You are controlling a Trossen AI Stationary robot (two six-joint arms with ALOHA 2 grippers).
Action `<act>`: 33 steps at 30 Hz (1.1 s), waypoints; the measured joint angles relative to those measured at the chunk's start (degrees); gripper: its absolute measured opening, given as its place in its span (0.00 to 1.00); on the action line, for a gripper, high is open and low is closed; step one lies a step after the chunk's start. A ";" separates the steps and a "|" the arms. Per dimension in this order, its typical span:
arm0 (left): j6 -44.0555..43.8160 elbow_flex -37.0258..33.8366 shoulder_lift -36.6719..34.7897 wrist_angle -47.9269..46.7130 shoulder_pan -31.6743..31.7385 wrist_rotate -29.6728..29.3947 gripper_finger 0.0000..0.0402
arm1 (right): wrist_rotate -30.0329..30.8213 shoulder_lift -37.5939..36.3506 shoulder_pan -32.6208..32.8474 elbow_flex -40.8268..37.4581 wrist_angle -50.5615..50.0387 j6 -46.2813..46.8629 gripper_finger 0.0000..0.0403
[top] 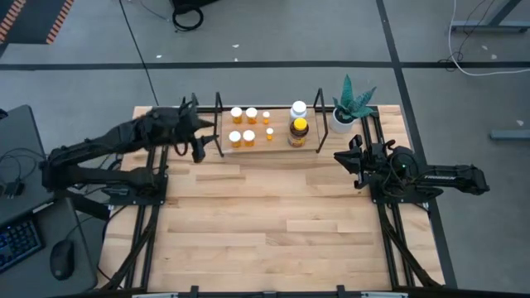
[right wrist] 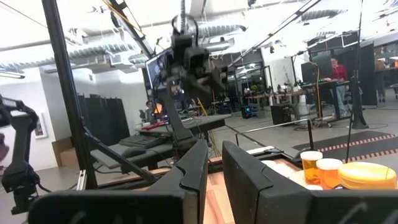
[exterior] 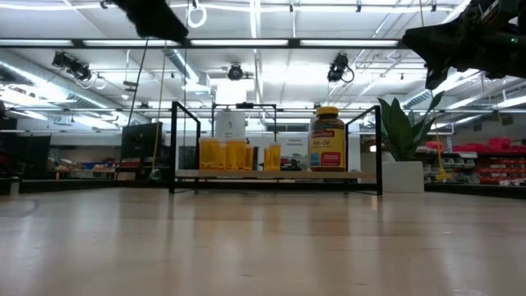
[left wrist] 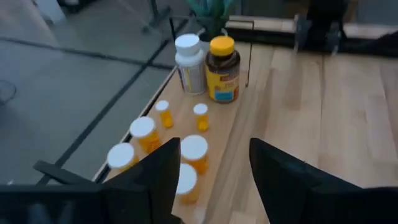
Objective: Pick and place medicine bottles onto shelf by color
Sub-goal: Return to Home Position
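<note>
Bottles are all up on the shelf (top: 281, 124) as far as I can see. Six small orange pill bottles (top: 248, 137) with white caps stand in two rows of three on the left half of its board. The two big ones are at the right end: the white bottle (top: 298, 110) sits toward the back and the amber fish-oil bottle (top: 299, 131) with the yellow cap is right in front of it, close enough that I can't tell if they touch. Everything looks upright from the low view. The left claw (top: 201, 131) hangs just off the shelf's left end, up in the air above the wooden surface (top: 273, 223). Its fingers are about half open with nothing between them, and its wrist view looks down along the rows of bottles. The right claw (top: 348, 159) is over on the right side of the surface, past the shelf's right end and a bit in front of the potted plant (top: 348, 108). It's also raised, and its fingers are pulled in narrow with only a thin slit between them, holding nothing. The plant's white pot sits just outside the shelf's right posts, not on the board.
</note>
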 joint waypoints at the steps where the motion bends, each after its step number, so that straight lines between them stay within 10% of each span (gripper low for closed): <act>1: -0.34 -3.33 -1.89 2.94 0.00 -0.03 0.49 | 0.00 -0.01 0.00 0.00 0.03 0.01 0.14; 12: -6.21 -29.14 -15.28 28.22 -1.30 -0.88 0.44 | 0.00 0.00 0.00 0.00 0.03 0.00 0.14; 33: -12.16 -47.93 -36.90 32.10 -7.35 -5.17 0.43 | 0.00 0.00 0.00 0.00 0.01 0.00 0.14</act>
